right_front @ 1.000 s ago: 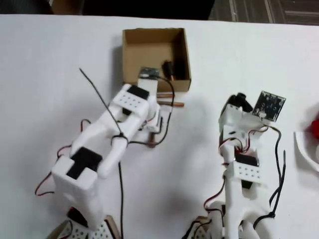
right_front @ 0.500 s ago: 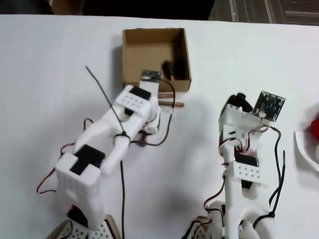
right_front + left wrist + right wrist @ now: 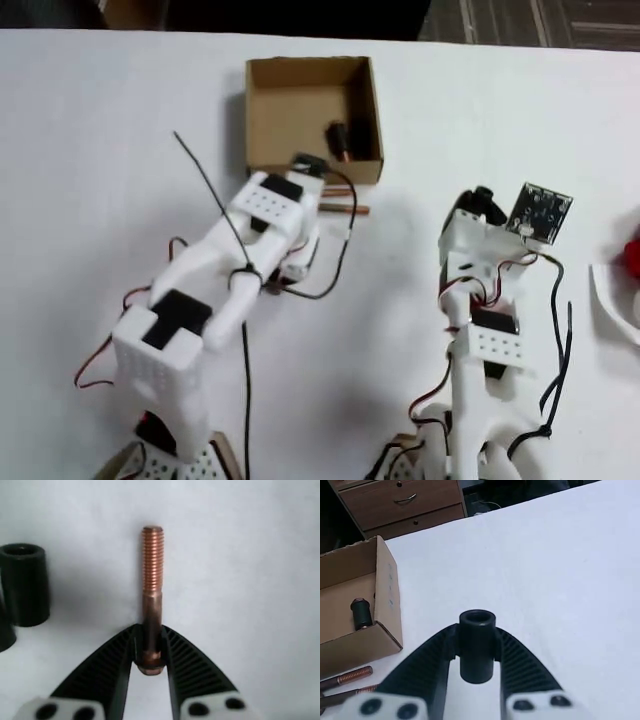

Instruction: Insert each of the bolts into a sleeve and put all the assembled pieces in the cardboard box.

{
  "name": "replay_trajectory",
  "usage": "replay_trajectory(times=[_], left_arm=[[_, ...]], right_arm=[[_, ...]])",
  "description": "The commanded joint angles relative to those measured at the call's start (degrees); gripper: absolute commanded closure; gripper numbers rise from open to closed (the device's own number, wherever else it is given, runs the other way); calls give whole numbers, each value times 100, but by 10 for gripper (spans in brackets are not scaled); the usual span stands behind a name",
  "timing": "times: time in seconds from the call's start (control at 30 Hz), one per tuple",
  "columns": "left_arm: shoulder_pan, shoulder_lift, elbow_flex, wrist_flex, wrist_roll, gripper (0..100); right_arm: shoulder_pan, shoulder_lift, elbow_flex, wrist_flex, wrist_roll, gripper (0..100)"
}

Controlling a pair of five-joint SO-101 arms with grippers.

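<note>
Gripping a bolt [image 3: 151, 570] near its head, the left gripper [image 3: 149, 635] has both jaws pinched tight on the shank, with the threaded end sticking straight out in front. Bare table [image 3: 240, 555] lies ahead of it and off to one side, so lots of free room there. On the other side a loose sleeve [image 3: 25, 582] sits near the bolt without touching it. Next to that, closer to the gripper, is a black shape [image 3: 5, 632] cut off at the frame edge, no idea what it is.

The right gripper [image 3: 476, 631] is clamped around a sleeve [image 3: 477, 652], bore facing up, with wide open table ahead of it. Forward and to its left is the box [image 3: 382, 587], one corner pointing its way, well apart. An assembled piece [image 3: 361, 612] lies inside, by the wall nearer this gripper. Two copper ends [image 3: 350, 676] poke out just outside the box's near wall, the rest of them cut off.

From above, the left wrist covers its own jaws, so you can't make out the grip there, but the gripper sits right by the box's front wall. Open table separates the two arms. Way out past the right arm, a red thing [image 3: 632, 258] and a white rim [image 3: 612, 300] are clipped by the frame.
</note>
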State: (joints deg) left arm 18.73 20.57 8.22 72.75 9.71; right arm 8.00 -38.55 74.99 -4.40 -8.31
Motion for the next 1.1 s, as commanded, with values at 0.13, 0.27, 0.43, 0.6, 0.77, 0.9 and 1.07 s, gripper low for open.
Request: replay_trajectory(times=[0.13,0.27,0.43,0.6,0.77,0.9,1.07], left_arm=[[-668,-44,-163,79,-1073,976],[-1143,-88,-163,167,-3437,976],[-1424,-97,-171,774,-6101,976],[-1424,-97,-171,853,-6910,976],[-1433,-97,-127,853,-7640,976],[-1538,-53,-119,809,-8229,976],[-1556,-44,-119,809,-7771,974]], right_arm=[[48,-242,-26,-136,-35,978],[48,-242,-26,-136,-35,978],[31,-242,-26,-136,-35,978],[22,-242,-26,-136,-35,978],[22,-242,-26,-127,-35,978],[22,-242,-18,-119,-35,978],[22,-242,-18,-110,-35,978]])
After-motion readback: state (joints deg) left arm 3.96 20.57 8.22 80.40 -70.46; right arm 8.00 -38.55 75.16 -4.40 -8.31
